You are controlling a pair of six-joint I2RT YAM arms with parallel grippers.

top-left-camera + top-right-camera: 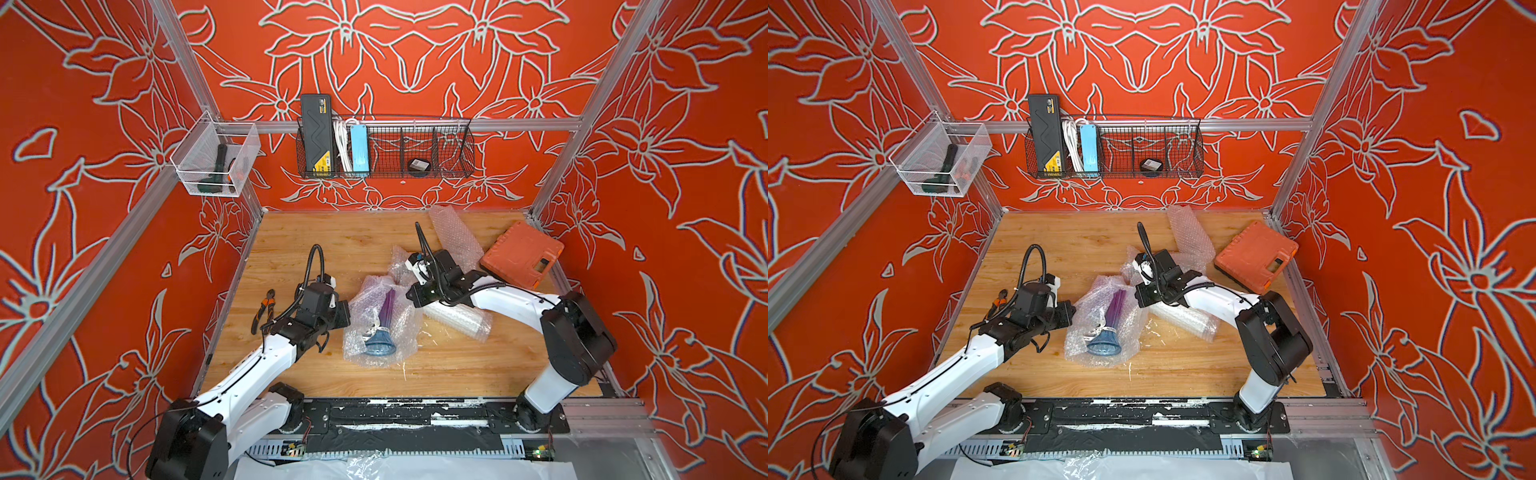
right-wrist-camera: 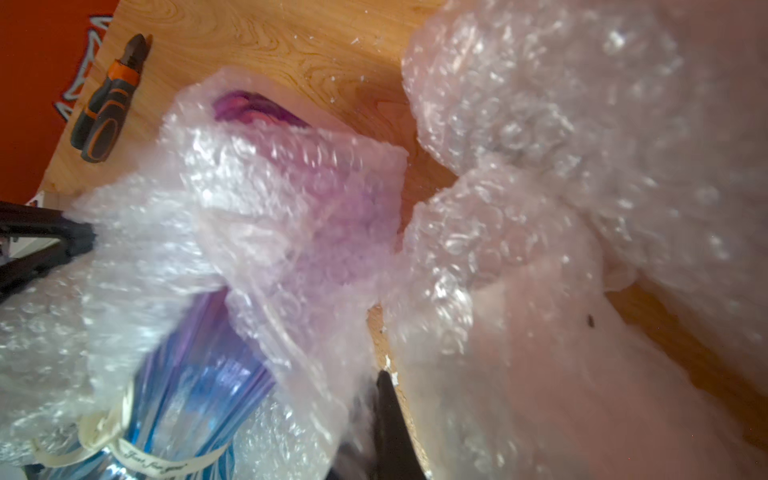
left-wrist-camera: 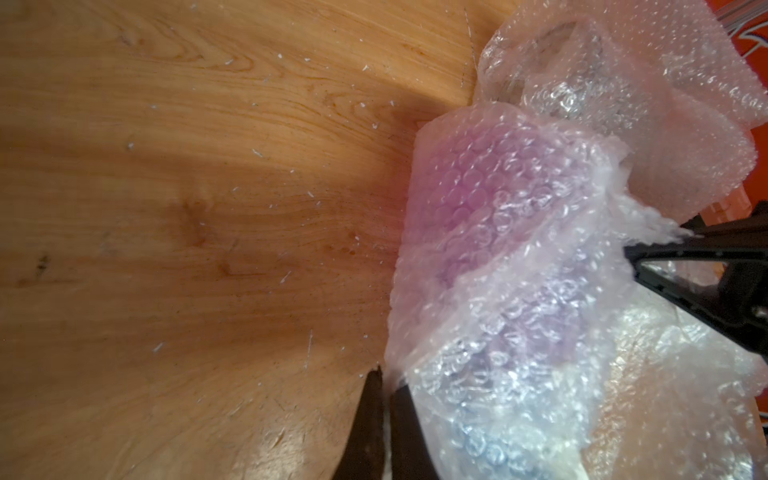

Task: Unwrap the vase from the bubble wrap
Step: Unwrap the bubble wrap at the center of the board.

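A fluted vase (image 1: 383,326), purple at one end and blue at its flared end, lies on its side mid-table in both top views, on an opened sheet of bubble wrap (image 1: 365,303). The wrap still folds over its purple end. My left gripper (image 3: 386,384) is shut on that sheet's left edge, low at the table. At the opposite side my right gripper (image 2: 376,386) is shut on a fold of the same bubble wrap (image 2: 291,199), beside the vase (image 2: 199,374). A cream ribbon is tied round the vase's blue part.
More bubble wrap (image 1: 455,237) lies behind the right arm, and a wrapped clear roll (image 1: 457,320) lies under it. An orange tool case (image 1: 521,255) sits at the back right. Pliers (image 1: 264,309) lie by the left wall. A wire basket (image 1: 384,147) hangs on the back wall.
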